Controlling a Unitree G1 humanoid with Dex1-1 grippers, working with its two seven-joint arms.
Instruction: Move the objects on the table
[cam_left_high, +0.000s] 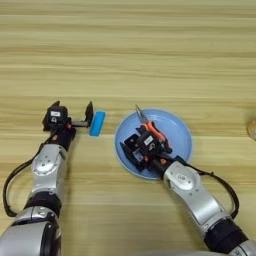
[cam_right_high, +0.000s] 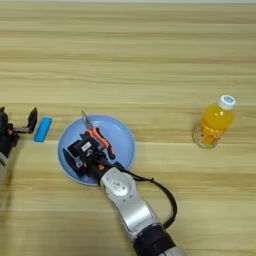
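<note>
Needle-nose pliers (cam_left_high: 151, 129) with orange-and-black handles lie on the round blue plate (cam_left_high: 177, 131), tip pointing to the far left. My right gripper (cam_left_high: 138, 146) hovers low over the plate's near-left part, just beside the pliers' handles. Its jaws look open, with nothing clearly between them. A small light-blue oblong block (cam_left_high: 97, 123) rests on the wooden table (cam_left_high: 130, 55) left of the plate. My left gripper (cam_left_high: 73, 112) stands wide open right beside the block, and its right finger (cam_left_high: 89, 111) almost touches the block's left side.
An orange juice bottle (cam_right_high: 215, 122) with a white cap stands upright to the right of the plate. A black cable (cam_right_high: 162, 192) loops off my right forearm.
</note>
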